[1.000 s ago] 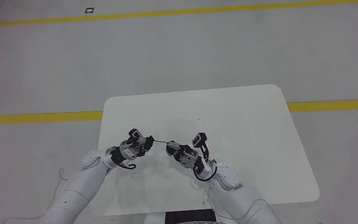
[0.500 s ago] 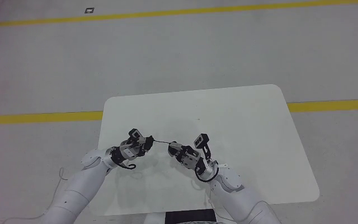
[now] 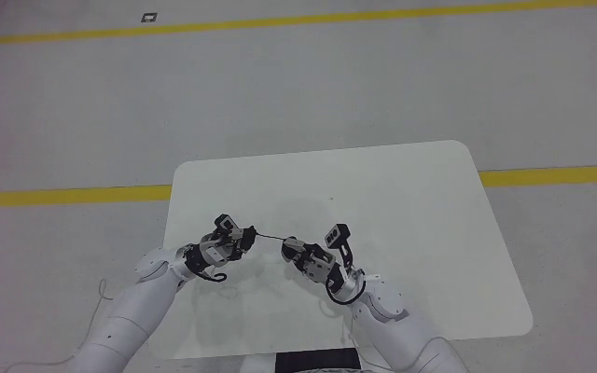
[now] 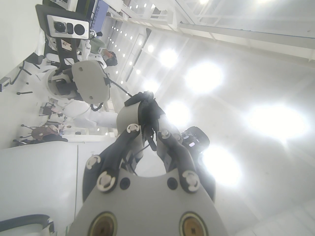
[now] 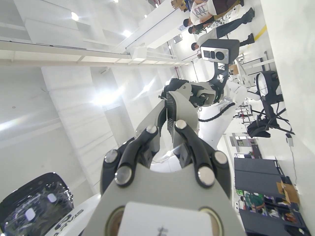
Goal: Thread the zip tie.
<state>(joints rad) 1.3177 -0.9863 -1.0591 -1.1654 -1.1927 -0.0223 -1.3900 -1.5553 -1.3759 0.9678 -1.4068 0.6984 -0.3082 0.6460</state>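
your left gripper [image 3: 246, 237] clamps one end of the black zip tie [image 3: 267, 235]; your right gripper [image 3: 286, 244] pinches the other. it spans between them, above the white table [image 3: 420, 205].

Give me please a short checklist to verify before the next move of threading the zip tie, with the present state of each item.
1. Left gripper shut on one end of the zip tie: ok.
2. Right gripper shut on the other end: ok.
3. Zip tie runs as one straight span between the two grippers, no kink: ok.
4. Grippers face each other with a gap, not touching: ok.
5. Tip lined up with the slot of the head: cannot tell, too small to see.
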